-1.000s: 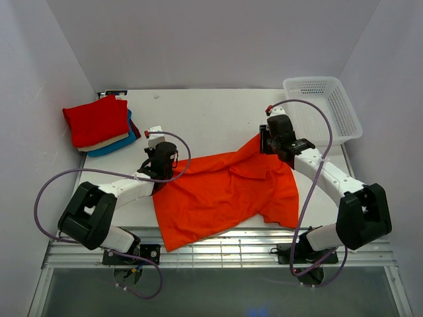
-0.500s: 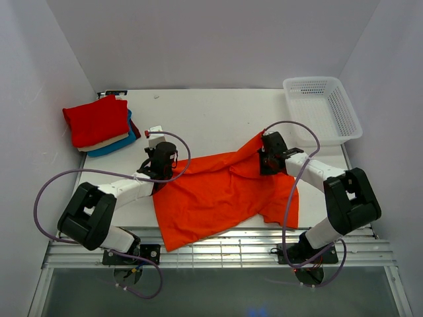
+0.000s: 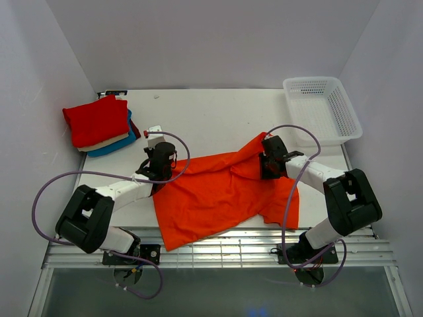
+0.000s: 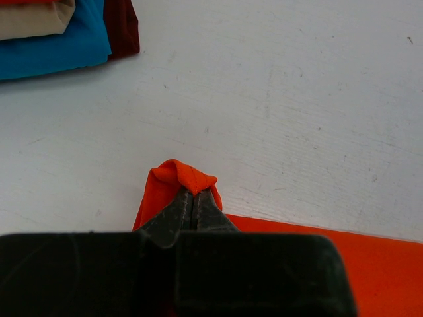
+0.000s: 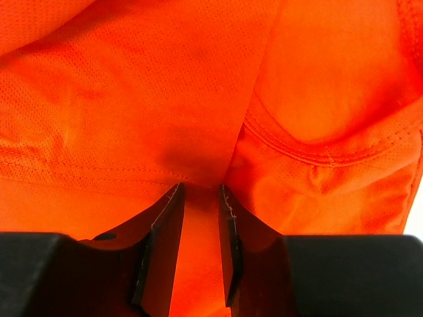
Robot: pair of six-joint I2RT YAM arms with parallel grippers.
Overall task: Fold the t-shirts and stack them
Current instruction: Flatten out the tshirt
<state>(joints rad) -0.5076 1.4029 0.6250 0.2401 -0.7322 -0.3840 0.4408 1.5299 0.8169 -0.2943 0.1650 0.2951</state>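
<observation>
A bright orange t-shirt (image 3: 225, 191) lies spread out, rumpled, across the middle front of the table. My left gripper (image 3: 160, 173) is shut on its left corner; in the left wrist view the pinched cloth (image 4: 178, 175) bunches over the closed tips of that gripper (image 4: 193, 191). My right gripper (image 3: 266, 164) sits low on the shirt's far right part, jaws a little apart, with orange mesh cloth (image 5: 132, 99) filling the right wrist view around it (image 5: 201, 191). A folded stack stands at the far left: a red shirt (image 3: 97, 120) on top, then cream (image 3: 99, 143), then teal-blue (image 3: 114, 146).
A white mesh basket (image 3: 344, 99) stands at the far right corner. The stack's teal (image 4: 53, 46), cream (image 4: 33, 20) and a dark red edge (image 4: 122, 30) show ahead of the left gripper. The table's near edge is a slatted metal rail (image 3: 218, 254).
My right gripper has come down and slightly left from the shirt's raised far corner onto the cloth, and its forearm has dropped low. The left gripper has held still.
</observation>
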